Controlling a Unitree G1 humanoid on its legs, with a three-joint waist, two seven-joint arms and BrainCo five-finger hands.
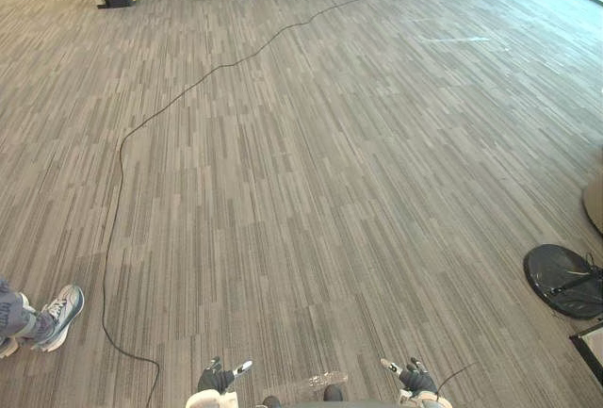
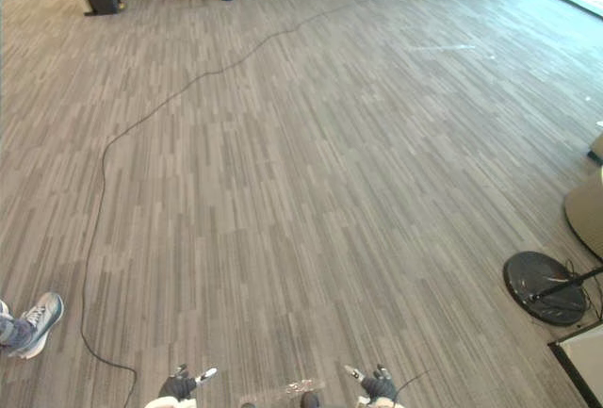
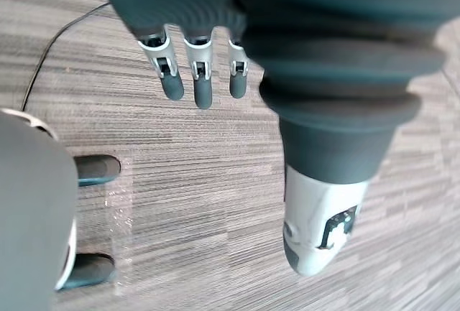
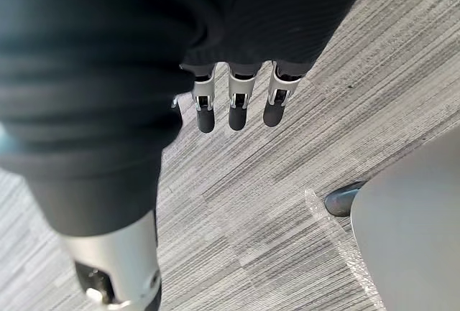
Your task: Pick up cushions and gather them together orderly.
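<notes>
Gathering seems unstarted: the left hand (image 3: 202, 74) and right hand (image 4: 237, 106) hang over the carpet floor (image 1: 330, 191), fingers straight and relaxed, holding nothing, every cushion left to fetch.

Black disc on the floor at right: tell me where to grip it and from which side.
Probably by the rod lying across the disc and out past its right rim: the disc sits flat on the carpet, leaving fingers no edge to get under. Come down from above with the right hand, now open, fingers curled across the rod.
</notes>
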